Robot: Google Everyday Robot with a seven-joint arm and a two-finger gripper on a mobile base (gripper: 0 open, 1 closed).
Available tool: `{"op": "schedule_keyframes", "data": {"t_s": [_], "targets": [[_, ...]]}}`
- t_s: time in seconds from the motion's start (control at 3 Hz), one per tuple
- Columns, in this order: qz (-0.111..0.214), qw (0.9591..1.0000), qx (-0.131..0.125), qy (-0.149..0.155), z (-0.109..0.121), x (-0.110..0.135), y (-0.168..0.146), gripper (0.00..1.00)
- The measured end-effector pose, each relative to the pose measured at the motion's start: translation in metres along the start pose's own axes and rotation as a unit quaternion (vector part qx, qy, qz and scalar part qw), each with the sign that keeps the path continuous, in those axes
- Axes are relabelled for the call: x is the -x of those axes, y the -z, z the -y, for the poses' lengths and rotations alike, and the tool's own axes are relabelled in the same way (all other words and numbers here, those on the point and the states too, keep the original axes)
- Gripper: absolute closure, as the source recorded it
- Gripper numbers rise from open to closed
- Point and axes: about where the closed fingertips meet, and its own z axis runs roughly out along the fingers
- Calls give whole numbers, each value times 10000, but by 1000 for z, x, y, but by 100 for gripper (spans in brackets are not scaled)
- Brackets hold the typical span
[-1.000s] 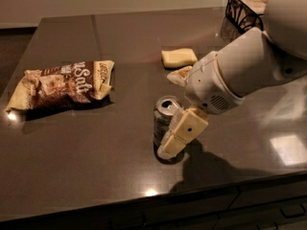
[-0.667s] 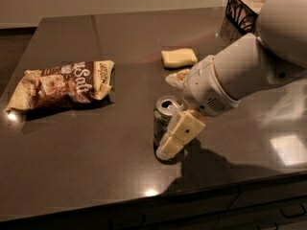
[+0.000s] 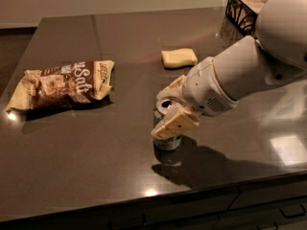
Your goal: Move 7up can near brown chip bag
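Observation:
The 7up can (image 3: pixel 168 143) stands upright on the dark table, near the front middle, its shiny top showing. My gripper (image 3: pixel 163 112) reaches in from the right and straddles the can, with one cream finger (image 3: pixel 175 123) across its front and the other (image 3: pixel 173 86) behind it. The jaws are still closing around the can, which rests on the table. The brown chip bag (image 3: pixel 62 85) lies flat at the left, well apart from the can.
A pale yellow sponge-like block (image 3: pixel 178 58) lies behind the can. A black wire basket (image 3: pixel 244 11) of packets stands at the back right corner. The table's front edge (image 3: pixel 144 202) runs just in front of the can.
The front finger has moved slightly left and in against the can. The can and the bag have not moved.

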Motion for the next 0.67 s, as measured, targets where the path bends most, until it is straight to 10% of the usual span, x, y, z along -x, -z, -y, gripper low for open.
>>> {"op": "schedule_keyframes", "data": {"t_s": [0.67], "targets": [[140, 9998, 69, -94, 15, 20, 13, 87]]}}
